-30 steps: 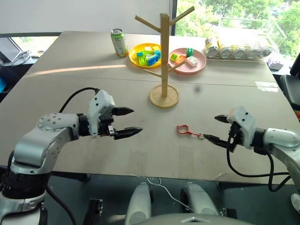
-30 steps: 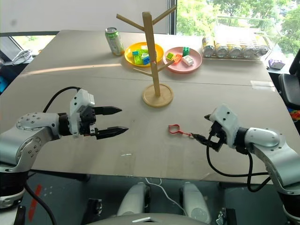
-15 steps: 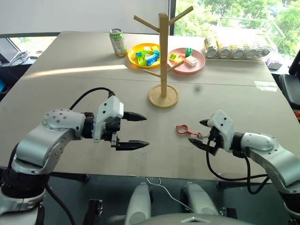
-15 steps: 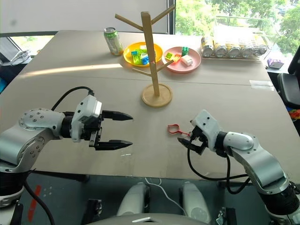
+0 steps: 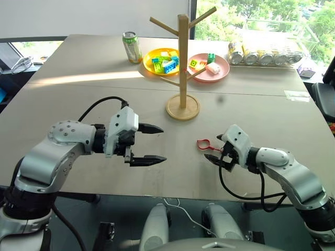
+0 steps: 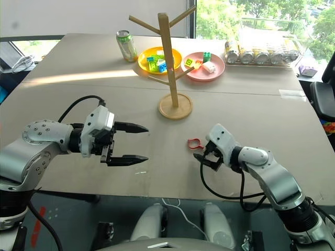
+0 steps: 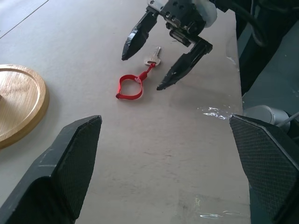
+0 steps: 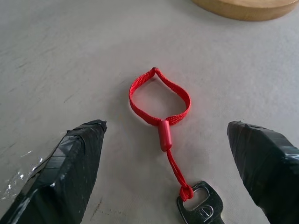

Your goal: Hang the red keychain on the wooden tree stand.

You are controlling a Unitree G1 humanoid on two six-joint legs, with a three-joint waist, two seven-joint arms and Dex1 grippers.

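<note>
the red keychain [image 8: 160, 106] lies flat on the table [image 5: 78, 99], short of the wooden tree stand [image 5: 182, 63]. right gripper [image 7: 164, 61] straddles its key end, jaws wide, empty — closing may pinch only cord and slip. left gripper [image 5: 152, 143] wide, empty.

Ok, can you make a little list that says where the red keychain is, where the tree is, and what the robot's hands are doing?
red keychain: flat on the table, a key tied to its cord, not held
wooden tree stand: upright, pegs bare
right gripper: open, fingers either side of the key end
left gripper: open, holding nothing
</note>
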